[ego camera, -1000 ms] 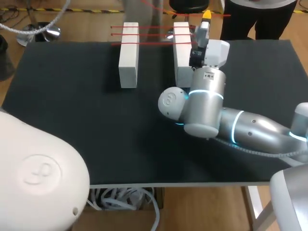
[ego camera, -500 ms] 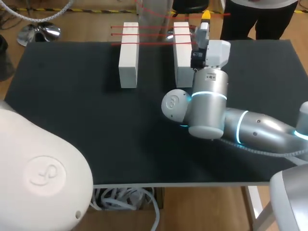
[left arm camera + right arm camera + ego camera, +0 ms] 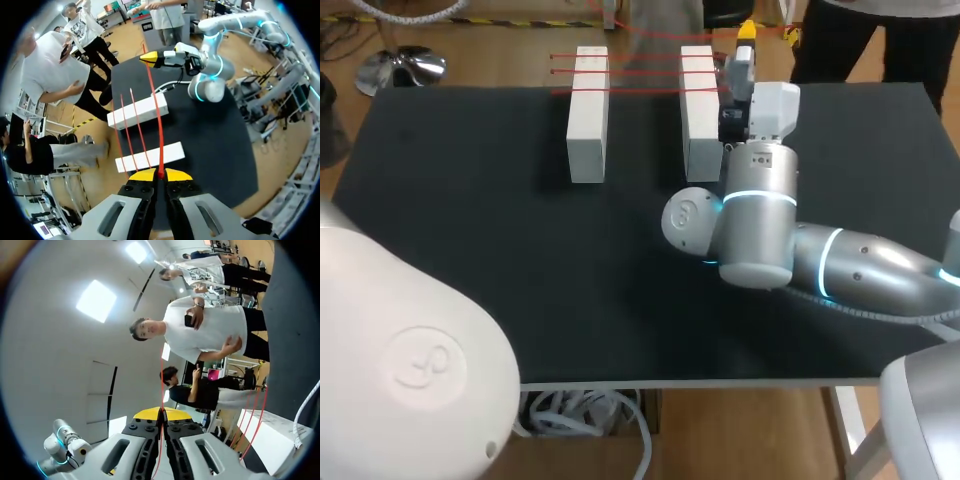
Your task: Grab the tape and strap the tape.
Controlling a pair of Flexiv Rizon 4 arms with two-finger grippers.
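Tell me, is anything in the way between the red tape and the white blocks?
Nothing I can see. The left gripper and right gripper are both shut on the red tape, stretched between them over the two white blocks. Only other red strands lie across those blocks.

Head view:
- Left arm: only a white housing at 7 o'clock, cut by 2 edges. It hides the near-left corner of the table.
- Right arm: cut off at 4 o'clock. Its wrist is beside the near end of the right block.
- Right gripper, 12 o'clock: only 1 yellow tip shows. The tape is a thin red line there.

Right wrist view: white block beside the gripper is cut by the rim; cannot tell which block.

Left wrist view: left gripper, tape's end lost between the tips.
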